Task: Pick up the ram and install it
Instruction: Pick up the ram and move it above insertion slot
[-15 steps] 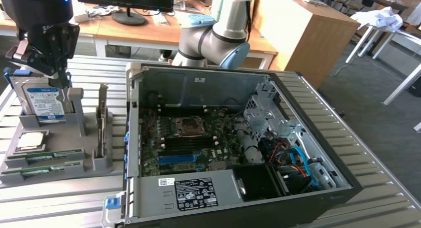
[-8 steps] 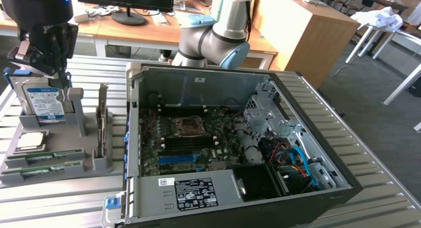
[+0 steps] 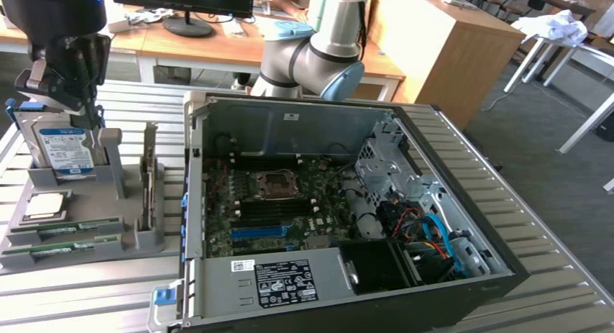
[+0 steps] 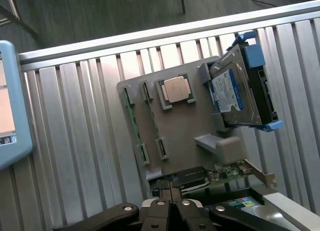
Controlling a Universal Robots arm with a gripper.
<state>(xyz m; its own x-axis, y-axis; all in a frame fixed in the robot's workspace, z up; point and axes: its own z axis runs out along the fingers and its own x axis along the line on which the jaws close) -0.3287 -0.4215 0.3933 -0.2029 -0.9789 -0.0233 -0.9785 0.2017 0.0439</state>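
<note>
Gripper: the gripper (image 3: 83, 103) (image 4: 171, 193) is hanging in the upper left of the exterior view, just above the top edge of the hard drive (image 3: 67, 146) (image 4: 235, 96) and well apart from the ram.
Fingers: in the wrist view the two fingertips are pressing flat against each other, clenched, with the black linkages folding in on both sides.
Ram: the ram (image 3: 69, 227) (image 4: 133, 122) is sitting on its long edge in a slotted cradle at the lower left of the exterior view. In the wrist view it is showing as a thin green line.
Second stick: the second stick (image 3: 60, 249) is lying just beside the ram and parallel to it, nearer the frame's bottom edge.
Holder: the grey holder (image 3: 129, 239) (image 4: 185, 136) is carrying all the loose parts and is resting on the slatted metal table (image 3: 86, 290) (image 4: 75, 141).
Hard drive: it is standing upright in the holder's rear bracket, its blue-and-white label facing the exterior camera.
Processor chip: the processor chip (image 3: 46, 205) (image 4: 175, 90) is lying flat between the hard drive and the ram.
Expansion card: the expansion card (image 3: 149, 178) (image 4: 230, 171) is standing on edge at the holder's side nearest the case.
Computer case: the computer case (image 3: 461, 225) is lying open in the middle of the exterior view, exposing the motherboard (image 3: 230, 203).
Memory slots: the memory slots (image 3: 264, 219) are running across the board just below the processor socket (image 3: 276, 183).
Arm: the arm (image 3: 317, 52) is rising behind the case at the top centre of the exterior view.
</note>
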